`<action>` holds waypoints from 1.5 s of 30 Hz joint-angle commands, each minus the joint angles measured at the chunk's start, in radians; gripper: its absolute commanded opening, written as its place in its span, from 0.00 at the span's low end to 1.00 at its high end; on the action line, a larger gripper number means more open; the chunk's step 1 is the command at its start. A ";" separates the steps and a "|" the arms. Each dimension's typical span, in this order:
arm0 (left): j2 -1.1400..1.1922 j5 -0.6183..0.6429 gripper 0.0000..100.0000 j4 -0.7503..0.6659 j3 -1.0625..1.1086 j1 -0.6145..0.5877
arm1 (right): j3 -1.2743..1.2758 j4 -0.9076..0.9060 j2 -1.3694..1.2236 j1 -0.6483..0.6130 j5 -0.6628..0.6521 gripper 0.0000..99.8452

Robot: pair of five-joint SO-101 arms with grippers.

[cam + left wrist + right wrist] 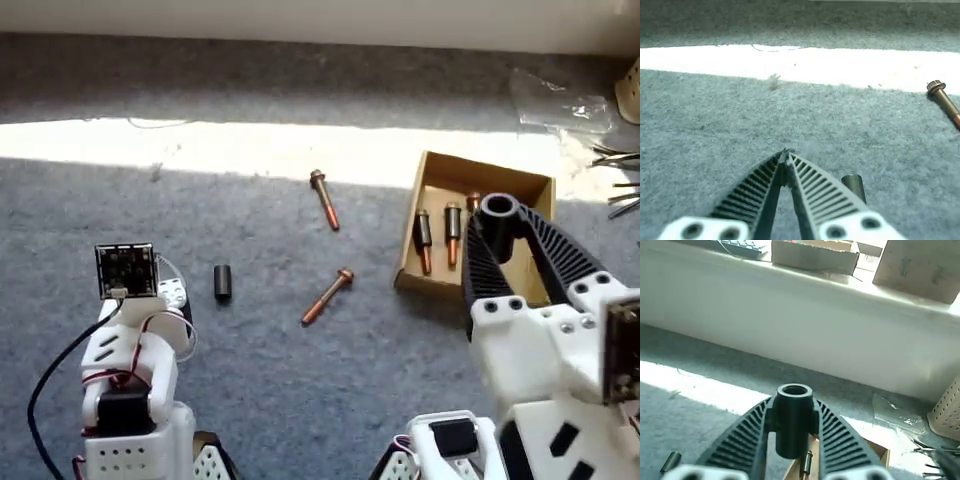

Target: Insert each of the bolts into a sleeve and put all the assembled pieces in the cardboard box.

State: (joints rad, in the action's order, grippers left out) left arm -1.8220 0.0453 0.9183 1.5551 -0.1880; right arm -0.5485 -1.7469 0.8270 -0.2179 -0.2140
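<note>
- The right claw (499, 222) is at the right side of the high view. It is closed around a black sleeve (498, 212), which stands upright between the two fingers with its hollow end up.
- In the high view this sleeve appears over the right part of the cardboard box (412, 235), at the centre-right of the frame.
- Two assembled pieces (424, 240) lie side by side inside the box. A third one is partly hidden behind the claw.
- The left claw (786, 156) is fully closed, with its tips touching. It has hold of nothing and is low over the grey worktop (260, 390).
- A loose sleeve (222, 282) rests on the worktop left of centre. It is just beside one finger of the left claw, not between the fingers.
- The upper bolt (324, 198) and the lower bolt (328, 296) lie bare in the middle of the frame. They are apart from each other and away from both claws.
</note>
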 commanded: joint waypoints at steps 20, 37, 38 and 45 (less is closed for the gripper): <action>0.001 -0.091 0.01 0.031 -0.062 0.096 | 1.162 0.526 0.585 0.007 -0.005 0.00; 0.005 -0.207 0.01 0.160 -0.188 0.248 | 1.638 0.779 0.877 -0.137 0.150 0.00; 0.005 -0.207 0.01 0.175 -0.208 0.248 | 1.659 0.789 0.900 -0.139 0.150 0.00; 0.099 -0.233 0.01 0.218 -0.308 0.311 | 1.773 0.809 1.017 -0.140 0.157 0.00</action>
State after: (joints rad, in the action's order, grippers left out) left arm -1.8205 -0.1542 1.1285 1.3403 0.0453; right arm 1.2206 -0.9735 1.8167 -0.3498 -0.0713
